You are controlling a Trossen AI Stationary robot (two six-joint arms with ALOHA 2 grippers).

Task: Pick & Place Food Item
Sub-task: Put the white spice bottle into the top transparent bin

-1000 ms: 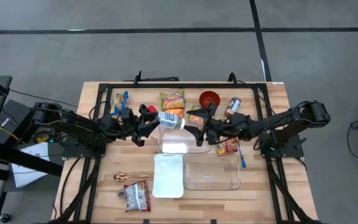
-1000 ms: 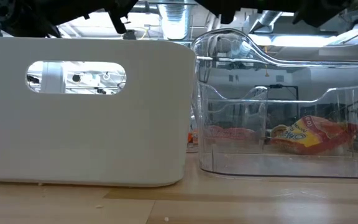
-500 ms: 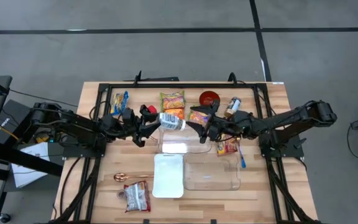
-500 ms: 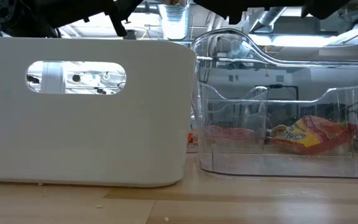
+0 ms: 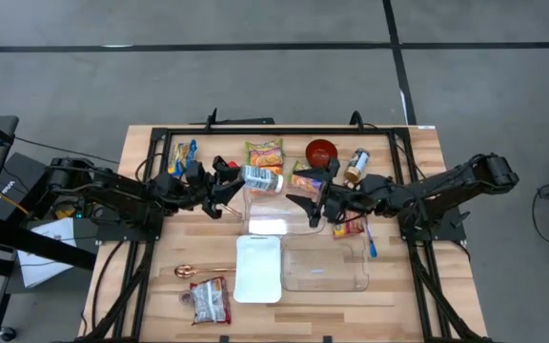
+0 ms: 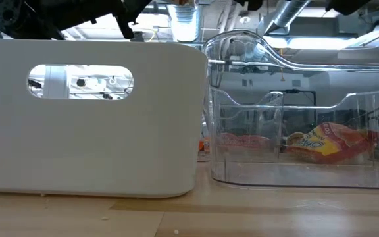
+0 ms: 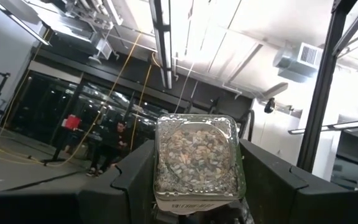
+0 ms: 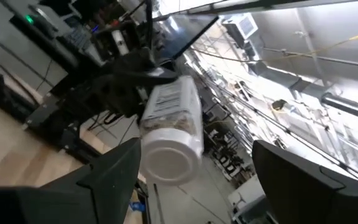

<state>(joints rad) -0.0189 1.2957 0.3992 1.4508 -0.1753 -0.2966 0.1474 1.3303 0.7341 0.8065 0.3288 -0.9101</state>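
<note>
A clear jar of mixed grains with a white lid and a paper label hangs above the middle of the table. My left gripper is shut on it, reaching in from the table's left. My right gripper stands open a little to the jar's right, facing the lid and touching nothing. In the right wrist view the jar shows beyond the open fingers, clear of them. My left gripper pinches the jar between its two fingers, one on each opposite side at the end away from the lid. The fingers come from the table's left, slanting a little upward. The jar is lifted clear and lies roughly level, lid toward the table's right.
A white bin and a clear bin stand side by side at the near middle. Snack bags, a red bowl and a bottle lie at the back. A gold spoon and a packet lie near left.
My right gripper has drawn back from the jar's lid toward the table's right edge and risen a little, staying open. The jar stays in my left gripper, lifted clear.
</note>
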